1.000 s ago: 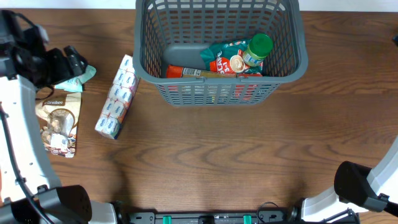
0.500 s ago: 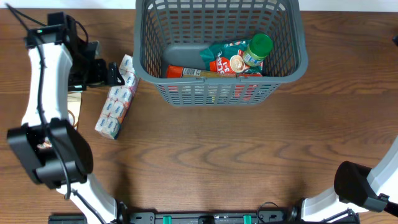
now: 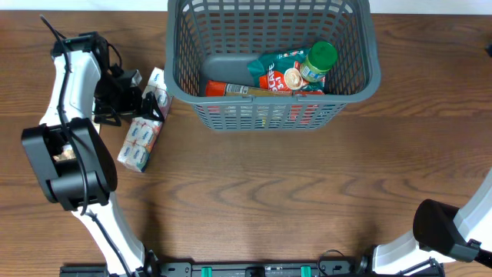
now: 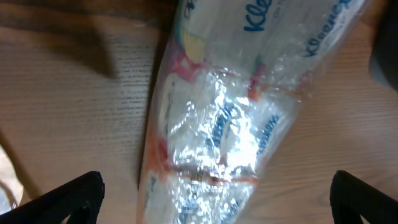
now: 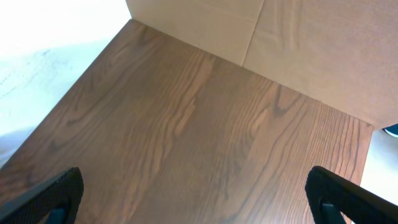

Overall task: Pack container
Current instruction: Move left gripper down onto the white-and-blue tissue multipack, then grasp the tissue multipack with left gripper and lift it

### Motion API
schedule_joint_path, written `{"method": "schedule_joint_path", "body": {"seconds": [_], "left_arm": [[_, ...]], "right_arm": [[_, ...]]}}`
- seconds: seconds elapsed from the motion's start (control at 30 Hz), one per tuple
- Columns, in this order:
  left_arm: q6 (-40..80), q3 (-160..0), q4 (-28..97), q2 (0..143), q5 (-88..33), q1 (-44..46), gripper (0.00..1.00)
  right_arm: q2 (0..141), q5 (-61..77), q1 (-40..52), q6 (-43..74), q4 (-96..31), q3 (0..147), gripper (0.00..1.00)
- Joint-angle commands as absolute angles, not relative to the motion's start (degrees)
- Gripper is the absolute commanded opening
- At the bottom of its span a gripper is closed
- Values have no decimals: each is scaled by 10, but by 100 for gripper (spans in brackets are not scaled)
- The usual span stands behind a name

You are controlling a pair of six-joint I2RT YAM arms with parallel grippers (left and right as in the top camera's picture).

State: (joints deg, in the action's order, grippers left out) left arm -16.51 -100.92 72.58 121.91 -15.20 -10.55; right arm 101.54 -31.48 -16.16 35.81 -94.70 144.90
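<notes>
The container (image 3: 370,71), a dark grey lattice basket, stands at the back middle of the table. It holds a green-capped bottle (image 3: 317,60), a red packet (image 3: 231,89) and a teal packet (image 3: 277,63). A clear-wrapped pack of Kleenex tissues (image 3: 141,132) lies on the table just left of the basket. My left gripper (image 3: 146,104) is open and hovers over the pack's far half. In the left wrist view the pack (image 4: 230,118) lies between the spread fingers (image 4: 217,196), untouched. My right gripper (image 5: 198,193) is open and empty over bare wood.
A brown snack packet (image 3: 63,156) lies at the far left, mostly hidden under my left arm. The right arm's base (image 3: 450,231) sits at the front right corner. A cardboard box wall (image 5: 298,50) stands beyond the table in the right wrist view.
My left arm has swung from the table's left edge to the right, and its open gripper is now over the tissue pack. The right arm has not moved.
</notes>
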Motion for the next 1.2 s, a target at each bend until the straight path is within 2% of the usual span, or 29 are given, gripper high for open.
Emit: {"method": "schedule_joint_path", "body": {"seconds": [0.0,0.8,0.83,0.87,0.93,1.0,1.03,1.07,1.1,1.17], "left_arm": [[-199,-999,724,1225,-163,-105,99],[-225,-980,665,1225,-159,-64,99],[-225,-977,662,1225,-159,-64,94],[-225,-972,658,1225,-159,-64,80],[-225,-954,647,1225,-159,-64,67],[-225,-930,634,1225,-158,-64,67],[-225,-911,623,1225,-158,-64,70],[-225,-896,613,1225,-158,-64,79],[-224,-881,604,1225,-157,-64,94],[-224,-852,587,1225,-150,-64,100]], "right_arm": [[1016,-319,-164,368,-948,1447,99],[1016,-319,-164,368,-948,1447,99],[1016,-319,-164,368,-948,1447,99],[1016,-319,-164,368,-948,1447,99],[1016,-319,-164,368,-948,1447,99],[1016,-319,-164,368,-948,1447,99],[1016,-319,-164,368,-948,1447,99],[1016,-319,-164,368,-948,1447,99],[1016,-319,-164,368,-948,1447,99],[1016,-319,-164,368,-948,1447,99]]}}
